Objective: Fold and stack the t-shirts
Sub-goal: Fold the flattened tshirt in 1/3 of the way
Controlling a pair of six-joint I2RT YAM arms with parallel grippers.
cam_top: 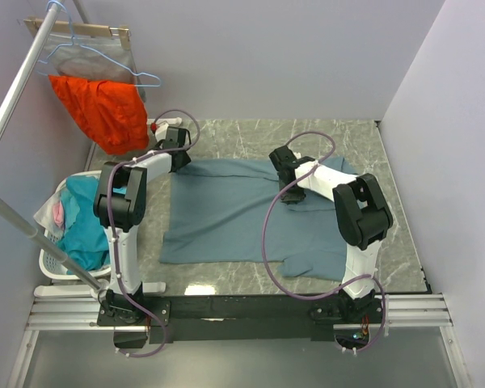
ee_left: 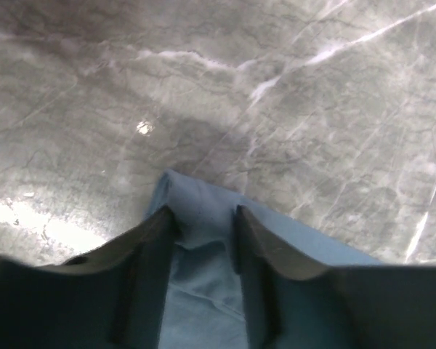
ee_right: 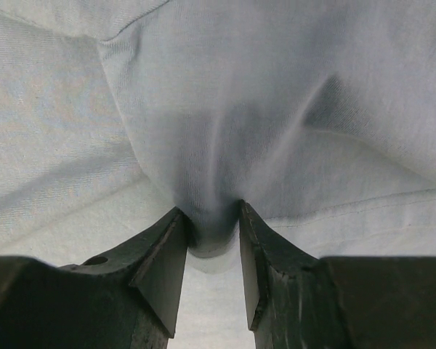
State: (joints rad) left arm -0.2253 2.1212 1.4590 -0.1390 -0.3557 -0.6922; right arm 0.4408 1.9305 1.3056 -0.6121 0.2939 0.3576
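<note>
Shirt (cam_top: 226, 212) lies spread flat on the table (cam_top: 250, 133), between the two arms. We find the left gripper (ee_left: 203, 222) pinching the far left corner of the cloth, with a thin fold caught between its fingers and bare table just beyond. The right gripper (ee_right: 211, 222) is pinched on a raised pleat further right, inside the far edge, and the cloth tents up from its tips.

We judge the step in hand to be the first fold. To do it well, both grips should rise together and travel level, keeping the edge taut between them so that it lands straight. The right pinch appears to hold only a small bite and may slip.

The right arm's cable (cam_top: 267, 234) hangs over the shirt and could drag it. To the left stand a basket (cam_top: 48, 263) holding teal cloth (cam_top: 85, 222) and an orange garment (cam_top: 105, 109) hung from a rail (cam_top: 16, 81), all apart from the work
</note>
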